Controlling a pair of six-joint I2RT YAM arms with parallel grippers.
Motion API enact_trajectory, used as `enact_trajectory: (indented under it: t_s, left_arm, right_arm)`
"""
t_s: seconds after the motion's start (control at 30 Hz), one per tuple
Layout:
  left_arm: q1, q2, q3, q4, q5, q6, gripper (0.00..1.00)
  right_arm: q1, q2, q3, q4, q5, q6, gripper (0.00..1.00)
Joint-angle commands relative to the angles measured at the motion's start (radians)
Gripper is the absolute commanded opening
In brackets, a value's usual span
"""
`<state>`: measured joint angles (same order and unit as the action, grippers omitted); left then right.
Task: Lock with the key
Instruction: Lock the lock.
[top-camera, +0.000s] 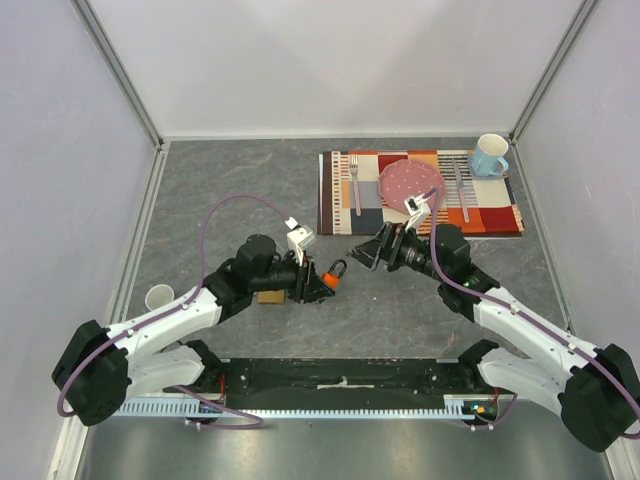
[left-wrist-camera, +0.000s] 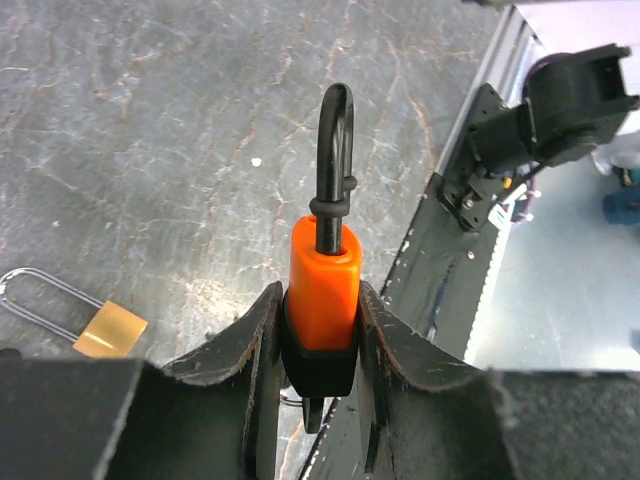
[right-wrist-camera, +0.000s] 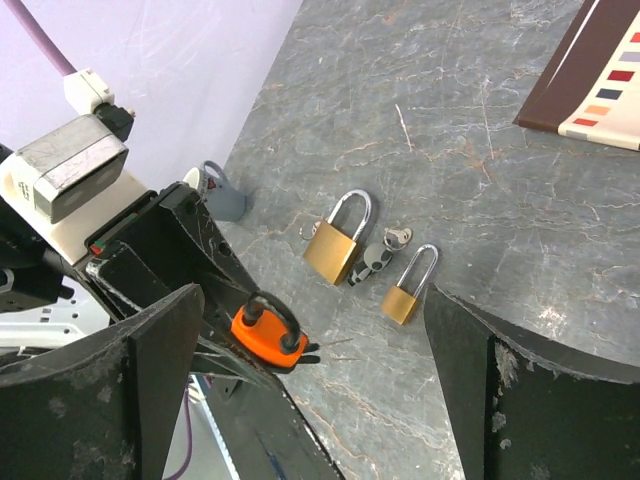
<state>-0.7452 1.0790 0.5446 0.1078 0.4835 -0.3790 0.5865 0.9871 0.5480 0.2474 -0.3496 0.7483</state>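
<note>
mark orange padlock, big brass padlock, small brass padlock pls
Orange plastic-bodied padlock (left-wrist-camera: 323, 280), left wrist view, on its orange body.
Larger brass padlock with silver shackle (right-wrist-camera: 332, 252), right wrist view, on its brass body.
Smaller brass padlock (right-wrist-camera: 401, 304), right wrist view, on its brass body.

The orange padlock (left-wrist-camera: 324, 285) has a black shackle and black base. The big padlock (right-wrist-camera: 333, 250) and small padlock (right-wrist-camera: 402, 303), 2 in brass-gold, have silver shackles. Grey marbled table (top-camera: 240, 170); red-orange-cream patchwork placemat (top-camera: 495, 215); pink speckled plate (top-camera: 400, 178); pale blue mug (top-camera: 488, 157).
</note>
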Motion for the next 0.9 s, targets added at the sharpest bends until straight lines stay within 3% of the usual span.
enact_trajectory:
  t_s: [0.0, 0.2, 0.33, 0.53, 0.87]
  left_arm:
    - [0.018, -0.016, 0.032, 0.082, 0.202, 0.012, 0.02]
    - [0.021, -0.010, 0.051, 0.090, 0.312, 0.015, 0.02]
    - [0.021, -0.008, 0.055, 0.112, 0.334, -0.004, 0.02]
    - [0.023, -0.008, 0.063, 0.144, 0.343, -0.023, 0.02]
    - [0.024, -0.002, 0.068, 0.158, 0.363, -0.047, 0.02]
  right_arm:
    - [-0.046, -0.011, 0.029, 0.051, -0.122, -0.035, 0.98]
    - [-0.070, 0.007, 0.027, 0.159, -0.287, -0.029, 0.91]
    - [-0.068, 0.044, 0.040, 0.196, -0.408, -0.023, 0.78]
    - [-0.062, 0.071, 0.033, 0.204, -0.468, -0.036, 0.58]
    - [-0.037, 0.056, 0.004, 0.204, -0.496, -0.075, 0.43]
